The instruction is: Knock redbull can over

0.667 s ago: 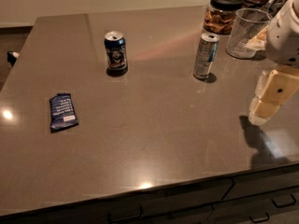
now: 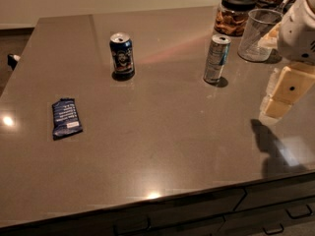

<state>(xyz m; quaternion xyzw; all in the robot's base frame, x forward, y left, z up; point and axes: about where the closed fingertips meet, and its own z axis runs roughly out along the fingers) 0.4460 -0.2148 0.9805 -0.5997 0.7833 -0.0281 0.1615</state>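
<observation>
The redbull can [image 2: 216,58], tall, slim and silver with light blue markings, stands upright on the brown counter [image 2: 162,132], right of centre toward the back. My gripper [image 2: 281,93] hangs at the right edge of the view, above the counter, to the right of the can and a little nearer the front, apart from it. Its cream-coloured fingers [image 2: 287,88] point down and left.
A shorter dark blue can [image 2: 121,54] stands left of centre. A blue snack packet [image 2: 66,118] lies at the left. A clear plastic cup [image 2: 258,34] and a lidded glass jar [image 2: 234,13] stand behind the redbull can. Drawers [image 2: 275,210] run below the counter's front edge.
My gripper has stayed about where it was, at the right of the redbull can. The cans have not moved.
</observation>
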